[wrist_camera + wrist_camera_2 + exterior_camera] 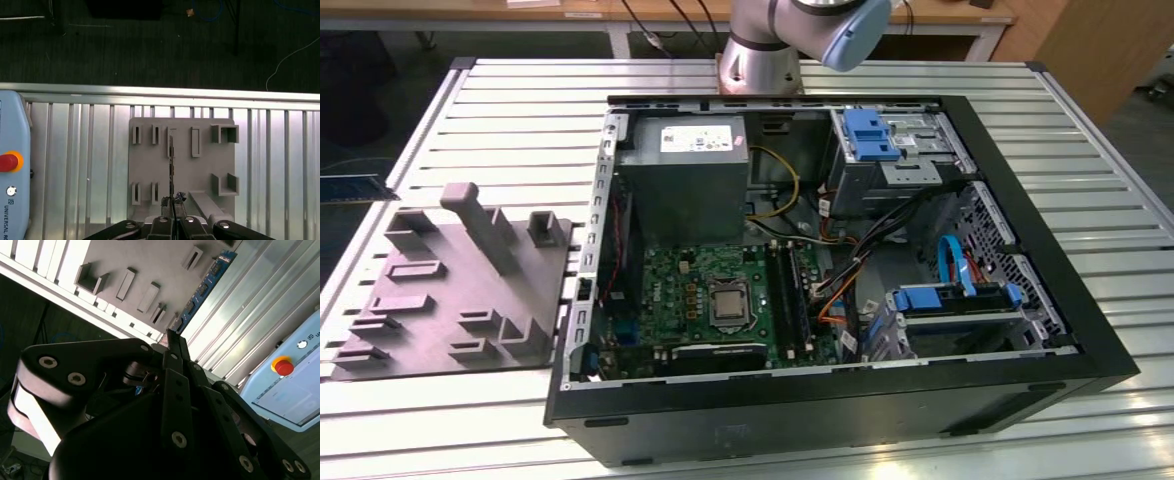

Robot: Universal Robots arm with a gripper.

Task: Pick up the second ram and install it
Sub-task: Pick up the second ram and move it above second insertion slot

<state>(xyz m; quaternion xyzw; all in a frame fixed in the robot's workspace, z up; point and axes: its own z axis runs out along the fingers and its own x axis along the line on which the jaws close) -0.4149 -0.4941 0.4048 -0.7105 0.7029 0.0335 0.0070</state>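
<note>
Second ram (204, 290) clamped edge-on in claw (172, 201), jaws tight together, over grey slotted holder (202, 172).

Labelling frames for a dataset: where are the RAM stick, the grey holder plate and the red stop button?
RAM stick (202, 290), second wrist view, blue board's middle.
Grey holder plate (150, 170), first wrist view, bare flat face.
Red stop button (283, 366), second wrist view, button cap.
</note>
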